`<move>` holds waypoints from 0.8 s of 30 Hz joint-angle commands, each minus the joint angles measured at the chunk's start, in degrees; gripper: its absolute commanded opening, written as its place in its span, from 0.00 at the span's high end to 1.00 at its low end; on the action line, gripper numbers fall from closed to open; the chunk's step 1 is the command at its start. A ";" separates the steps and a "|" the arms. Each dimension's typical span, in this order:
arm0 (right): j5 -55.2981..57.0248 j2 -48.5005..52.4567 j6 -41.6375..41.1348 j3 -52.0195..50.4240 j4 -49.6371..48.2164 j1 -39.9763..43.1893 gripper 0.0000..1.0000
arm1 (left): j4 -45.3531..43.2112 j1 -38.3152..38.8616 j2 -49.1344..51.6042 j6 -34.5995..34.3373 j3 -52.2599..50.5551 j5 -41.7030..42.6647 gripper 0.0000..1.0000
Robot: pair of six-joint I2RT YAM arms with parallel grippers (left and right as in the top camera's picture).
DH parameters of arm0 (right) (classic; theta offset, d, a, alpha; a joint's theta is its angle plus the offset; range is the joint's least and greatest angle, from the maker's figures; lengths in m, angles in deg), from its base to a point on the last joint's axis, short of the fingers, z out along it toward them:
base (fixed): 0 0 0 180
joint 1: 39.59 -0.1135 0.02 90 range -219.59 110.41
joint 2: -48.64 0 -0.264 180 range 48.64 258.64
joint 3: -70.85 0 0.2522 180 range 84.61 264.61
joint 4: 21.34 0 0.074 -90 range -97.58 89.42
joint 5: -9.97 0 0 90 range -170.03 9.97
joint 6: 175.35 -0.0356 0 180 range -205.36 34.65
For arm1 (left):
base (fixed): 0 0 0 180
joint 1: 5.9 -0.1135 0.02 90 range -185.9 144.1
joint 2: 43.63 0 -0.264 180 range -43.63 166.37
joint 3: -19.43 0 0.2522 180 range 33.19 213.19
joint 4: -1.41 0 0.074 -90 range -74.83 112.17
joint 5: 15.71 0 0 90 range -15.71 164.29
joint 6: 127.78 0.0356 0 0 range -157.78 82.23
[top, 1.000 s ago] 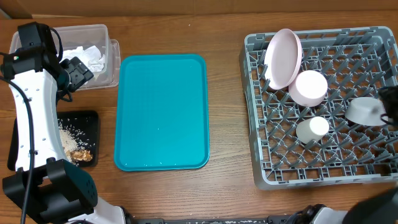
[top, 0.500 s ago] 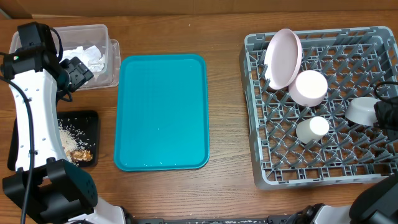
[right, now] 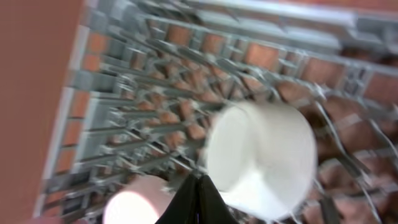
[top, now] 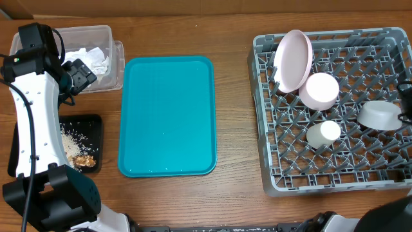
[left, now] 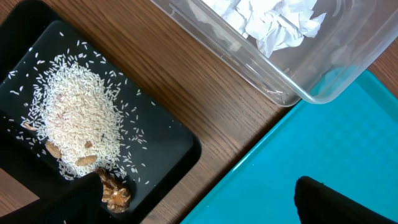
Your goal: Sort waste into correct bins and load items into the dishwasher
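The grey dishwasher rack [top: 267, 138] holds a pink plate [top: 293, 59] on edge, an upturned pink bowl [top: 320, 90], a white cup [top: 323, 133] and a grey bowl [top: 379, 115]. My right gripper [top: 407, 96] shows only at the right edge of the overhead view. In the blurred right wrist view its fingers [right: 200, 199] are shut and empty above the bowl [right: 261, 158]. My left gripper [top: 82, 76] is open and empty [left: 199, 205] over the gap between the black tray [left: 168, 143] of rice and scraps and the teal tray [left: 336, 130].
A clear bin [top: 106, 64] with crumpled white paper [left: 273, 22] stands at the back left. The black tray [top: 93, 125] lies in front of it. The teal tray [top: 167, 116] lies in the middle of the wooden table.
My right gripper has drawn back to the right, away from the grey bowl, which stays in the rack. The left arm has not moved.
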 commanded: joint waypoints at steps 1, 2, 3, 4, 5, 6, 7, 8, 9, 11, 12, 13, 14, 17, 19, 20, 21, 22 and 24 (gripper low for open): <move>-2.91 1.62 1.99 1.11 -1.20 -0.31 0.96 | -0.07 0.11 -0.59 -0.57 0.85 -0.74 0.00; -2.91 2.51 1.99 1.11 -1.20 -0.42 0.96 | -0.09 0.11 -0.59 -0.57 0.85 -0.74 0.00; -2.89 3.61 2.01 1.11 -1.09 -0.55 0.96 | -0.04 0.11 -0.59 -0.57 0.85 -0.74 0.00; -2.86 4.59 2.01 1.11 -0.94 -0.57 0.96 | -0.09 0.11 -0.59 -0.57 0.85 -0.74 0.00; -2.69 5.73 2.01 1.11 -0.68 -0.61 0.96 | -0.07 0.11 -0.59 -0.57 0.85 -0.74 0.00; -2.38 6.54 1.99 1.11 -0.35 -0.61 0.96 | -0.07 0.11 -0.59 -0.57 0.85 -0.74 0.00; -2.19 7.41 2.01 1.11 -0.15 -0.61 0.96 | -0.07 0.11 -0.59 -0.57 0.85 -0.74 0.00; -1.95 8.50 1.99 1.11 0.31 -0.61 0.96 | -0.07 0.11 -0.59 -0.57 0.85 -0.74 0.00; -1.79 8.94 1.99 1.11 0.50 -0.61 0.96 | -0.07 0.11 -0.59 -0.57 0.85 -0.74 0.00; -1.38 9.79 1.90 1.11 1.11 -0.61 0.96 | -0.07 0.11 -0.59 -0.57 0.85 -0.74 0.00; -0.13 9.86 1.51 1.11 1.64 -0.61 0.96 | -0.07 0.11 -0.59 -0.57 0.85 -0.74 0.00; 1.31 9.86 1.07 1.14 2.14 -0.61 0.96 | -0.07 0.11 -0.59 -0.57 0.85 -0.74 0.00; 3.45 9.86 -0.33 1.14 2.84 -0.61 0.96 | -0.07 0.11 -0.59 -0.57 0.85 -0.74 0.00; 5.60 9.86 -1.46 1.14 4.11 -0.61 0.96 | -0.07 0.11 -0.59 -0.57 0.85 -0.74 0.00; 5.60 9.86 -1.49 1.14 4.72 -0.61 0.96 | -0.07 0.11 -0.59 -0.57 0.85 -0.74 0.00; 5.60 9.86 -1.51 1.14 5.14 -0.61 0.96 | -0.07 0.11 -0.59 -0.57 0.85 -0.74 0.00; 5.79 9.86 -1.51 1.14 5.57 -0.61 0.96 | -0.07 0.11 -0.59 -0.57 0.85 -0.74 0.00; 6.21 9.86 -1.51 1.14 5.88 -0.61 0.96 | -0.07 0.11 -0.59 -0.57 0.85 -0.74 0.00; 8.24 9.84 -3.15 1.14 7.30 -0.61 0.96 | -0.07 0.11 -0.59 -0.57 0.85 -0.74 0.00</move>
